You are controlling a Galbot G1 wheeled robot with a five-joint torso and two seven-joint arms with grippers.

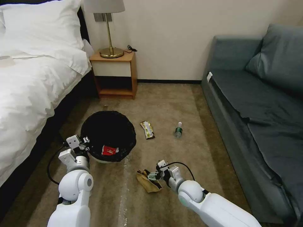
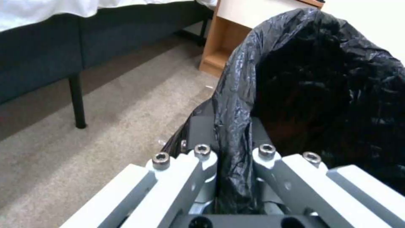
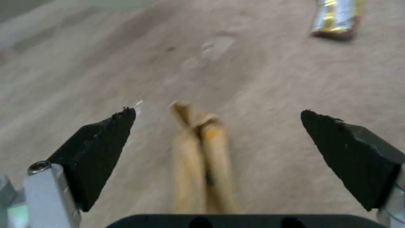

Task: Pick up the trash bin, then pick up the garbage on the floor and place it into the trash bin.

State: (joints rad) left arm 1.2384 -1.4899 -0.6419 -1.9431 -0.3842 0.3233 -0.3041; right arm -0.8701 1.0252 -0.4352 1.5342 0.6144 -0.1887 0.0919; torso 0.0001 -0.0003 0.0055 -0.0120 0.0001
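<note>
Left gripper (image 2: 230, 158) clamping trash bin (image 1: 94, 126) rim, seemingly red carton (image 1: 109, 150) inside, right gripper (image 3: 217, 126) wide open around paper bag (image 3: 202, 158)

Two white arms reaching forward and down, one on each side.

Left arm bent at the elbow, wrist raised, left gripper (image 1: 84, 142) at the near rim of the trash bin (image 1: 109, 135), fingers (image 2: 202, 158) clamped on the bag-covered rim with black plastic bunched between them. Right arm stretched low across the front and angled inward, black cable looping over its wrist, right gripper (image 1: 152, 176) low above the floor over the crumpled brown paper bag (image 1: 148, 181). Black wedge-shaped fingertips (image 3: 105, 148) spread wide, standing to either side of the bag, clear of it, not closed on anything.
</note>
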